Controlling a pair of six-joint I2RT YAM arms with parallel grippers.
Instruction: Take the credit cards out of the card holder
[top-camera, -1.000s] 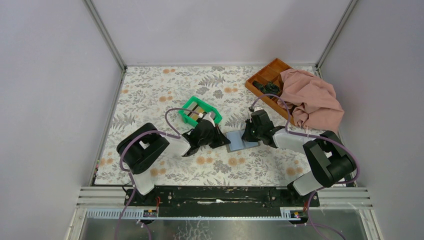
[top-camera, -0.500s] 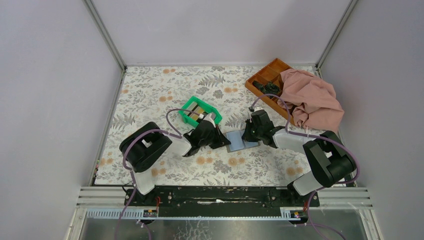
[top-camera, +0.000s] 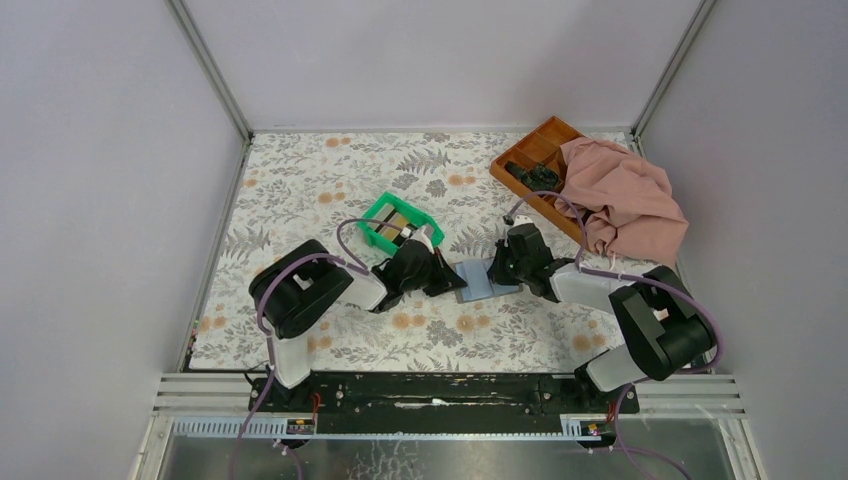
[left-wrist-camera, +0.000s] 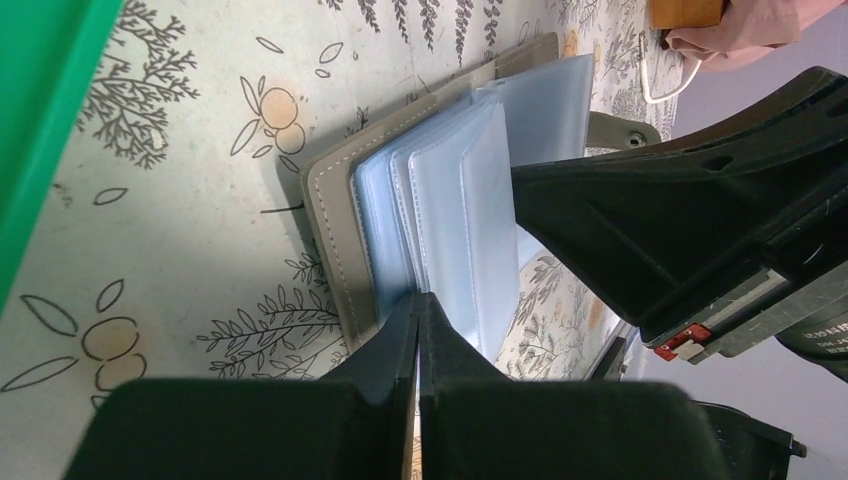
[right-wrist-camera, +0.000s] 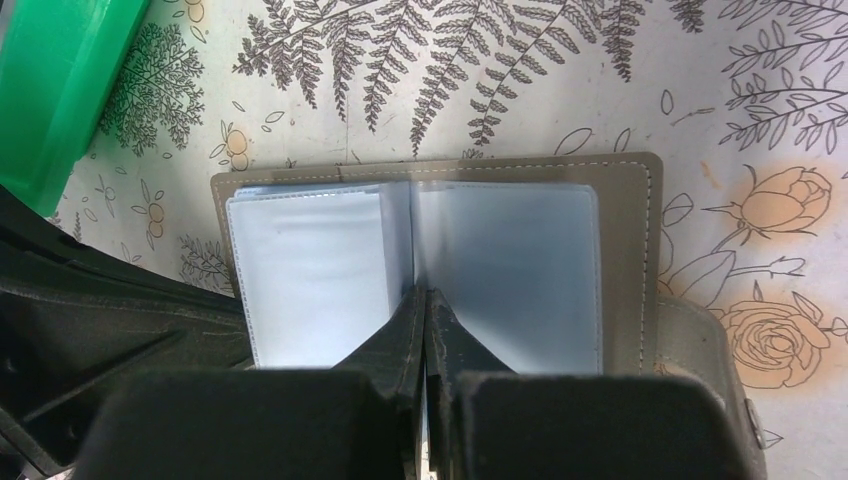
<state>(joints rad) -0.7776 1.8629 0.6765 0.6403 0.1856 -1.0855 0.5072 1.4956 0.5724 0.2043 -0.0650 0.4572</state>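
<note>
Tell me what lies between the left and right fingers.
The open card holder fills that gap; the top external view shows it plainly.

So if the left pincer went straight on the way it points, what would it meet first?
The open grey folding card holder: the shut left pincer points its tips at the holder's pale blue plastic sleeves, and seems to be touching them, though depth is unclear.

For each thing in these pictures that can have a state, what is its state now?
card holder: lying open, the sleeves in view look empty.
credit cards: several inside the green bin.
left claw: shut, tips at the sleeves' edge.
right claw: shut, tips at the middle fold.
orange tray: partly covered by the pink cloth.
pink cloth: crumpled.
</note>
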